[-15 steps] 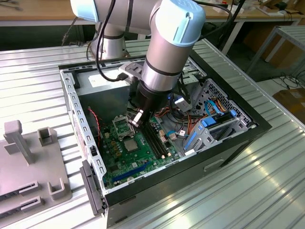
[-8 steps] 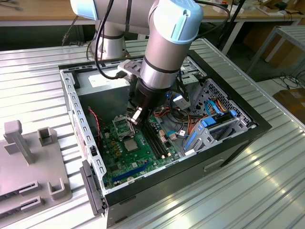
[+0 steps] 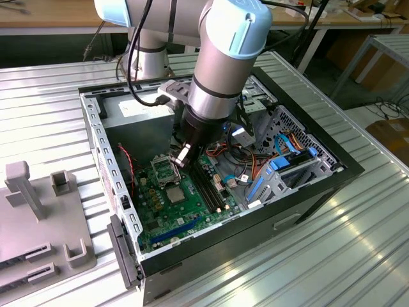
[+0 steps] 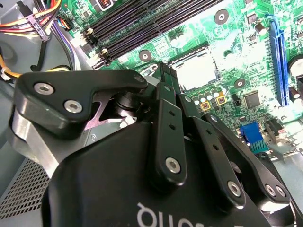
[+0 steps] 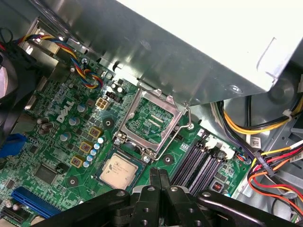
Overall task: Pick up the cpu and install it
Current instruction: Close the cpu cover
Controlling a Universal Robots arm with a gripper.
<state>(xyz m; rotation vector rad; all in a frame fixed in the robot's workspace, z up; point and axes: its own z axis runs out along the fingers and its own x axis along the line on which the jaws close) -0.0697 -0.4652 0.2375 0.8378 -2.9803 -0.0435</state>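
First wrist view: fingers (image 5: 155, 179) were pinched together with nothing between them, poised over the motherboard (image 5: 52, 156). cpu (image 5: 118, 171) sat just beside the tips and clear of them, flat in its socket, metal top up. It's square, so there was no long axis; its edges ran parallel to the socket sides. Beyond it the socket frame (image 5: 151, 119) stood hinged open. Exterior view: cpu lay just below frame centre, inside the case (image 3: 96, 128) on the counter (image 3: 358, 256).
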